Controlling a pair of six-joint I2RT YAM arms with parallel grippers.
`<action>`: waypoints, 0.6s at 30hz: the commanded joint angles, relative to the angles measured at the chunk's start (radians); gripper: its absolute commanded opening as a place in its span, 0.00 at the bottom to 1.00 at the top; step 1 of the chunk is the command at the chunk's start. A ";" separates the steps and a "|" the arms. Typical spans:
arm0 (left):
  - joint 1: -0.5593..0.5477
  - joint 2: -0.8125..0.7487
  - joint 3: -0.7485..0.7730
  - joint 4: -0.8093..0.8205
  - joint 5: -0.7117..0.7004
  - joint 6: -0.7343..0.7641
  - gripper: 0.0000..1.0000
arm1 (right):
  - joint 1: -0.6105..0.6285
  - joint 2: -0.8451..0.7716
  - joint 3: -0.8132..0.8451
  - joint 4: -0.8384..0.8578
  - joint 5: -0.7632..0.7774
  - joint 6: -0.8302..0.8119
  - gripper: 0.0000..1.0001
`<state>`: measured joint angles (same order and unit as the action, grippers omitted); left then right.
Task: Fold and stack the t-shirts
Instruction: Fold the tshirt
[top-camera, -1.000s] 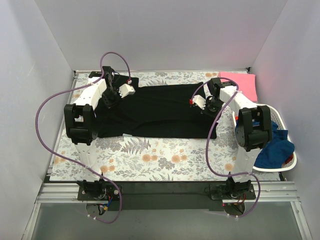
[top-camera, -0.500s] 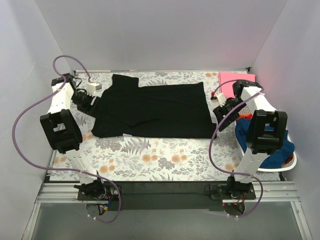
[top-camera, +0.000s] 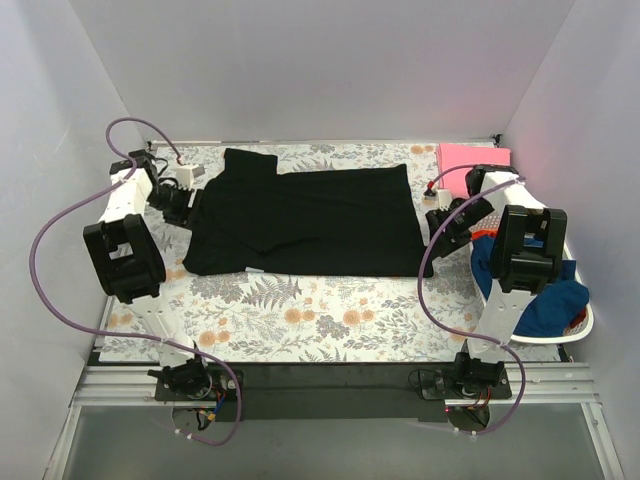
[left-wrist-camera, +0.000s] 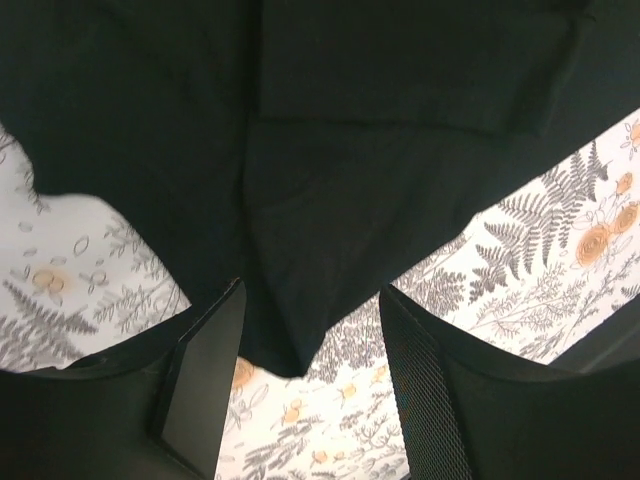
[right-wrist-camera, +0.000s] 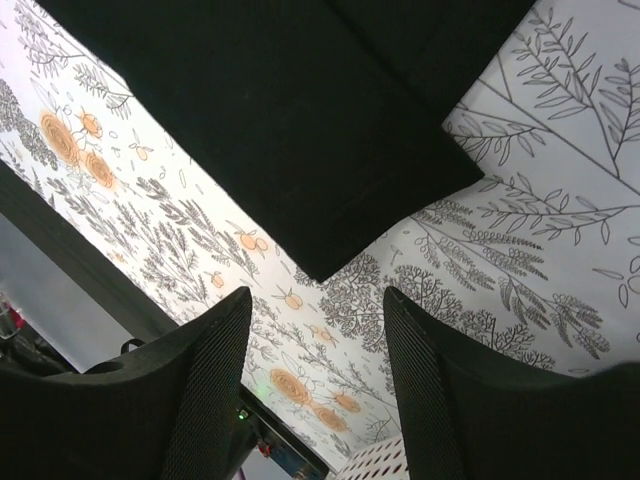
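The black t-shirt (top-camera: 310, 220) lies flat mid-frame on the floral surface (top-camera: 300, 320), long axis left to right, sleeves at left. The left tool (top-camera: 178, 208) and right tool (top-camera: 440, 230) gape empty at its ends. At the right edge, a white basket (top-camera: 585, 322) holds blue clothes (top-camera: 545, 300).

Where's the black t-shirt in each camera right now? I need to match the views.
Top external: black t-shirt spread out, centre of frame.
Left wrist: black t-shirt fills the upper frame, a corner pointing down at bottom centre.
Right wrist: black t-shirt covers the top, a hemmed corner pointing down mid-frame.
Shared landmark: floral tablecloth under it.
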<state>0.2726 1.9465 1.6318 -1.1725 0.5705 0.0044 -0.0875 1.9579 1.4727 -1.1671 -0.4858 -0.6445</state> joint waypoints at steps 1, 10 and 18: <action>-0.023 0.043 0.030 0.030 0.006 -0.052 0.54 | -0.009 0.041 0.040 0.037 0.029 0.017 0.62; -0.026 0.042 -0.074 0.094 -0.075 -0.089 0.52 | -0.008 0.038 -0.021 0.038 0.055 0.008 0.61; -0.035 0.040 -0.141 0.155 -0.124 -0.119 0.50 | -0.008 0.029 -0.071 0.040 0.050 0.002 0.62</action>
<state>0.2462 2.0167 1.4914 -1.0615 0.4629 -0.0952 -0.0803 2.0075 1.4197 -1.1229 -0.4667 -0.6315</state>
